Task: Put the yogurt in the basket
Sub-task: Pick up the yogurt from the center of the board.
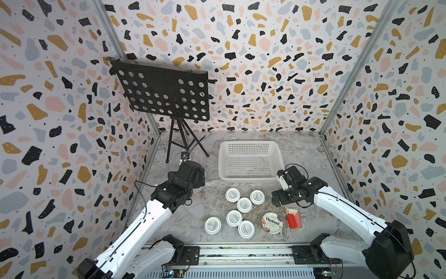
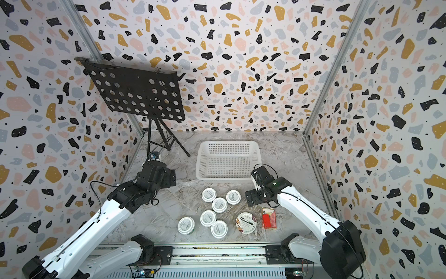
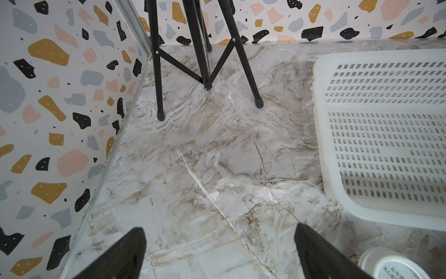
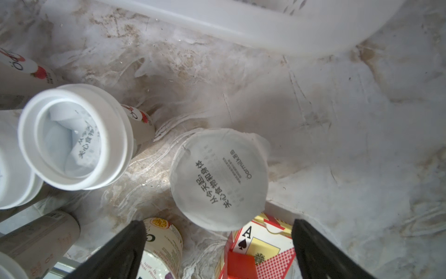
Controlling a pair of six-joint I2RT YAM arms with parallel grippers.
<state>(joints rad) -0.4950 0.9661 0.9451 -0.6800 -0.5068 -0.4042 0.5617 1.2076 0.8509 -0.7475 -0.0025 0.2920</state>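
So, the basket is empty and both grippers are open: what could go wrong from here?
1. The white cups stand close together; the open right gripper may knock a neighbour over when it comes down on one.
2. The red card box lies beside the Chobani cup; it could be pushed or gripped by mistake.
3. The right arm is close to a corner of the basket and might shift it.

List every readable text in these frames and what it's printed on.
"Chobani": foil lid of the wide cup.
"A" with a spade: red card box.
"Oarmilk", "从今天起", "关心食物和身体": white cup lid, in the right wrist view; the fine print beside the brand is too small to read.
Print on the other white lids in both top views: too small to read.
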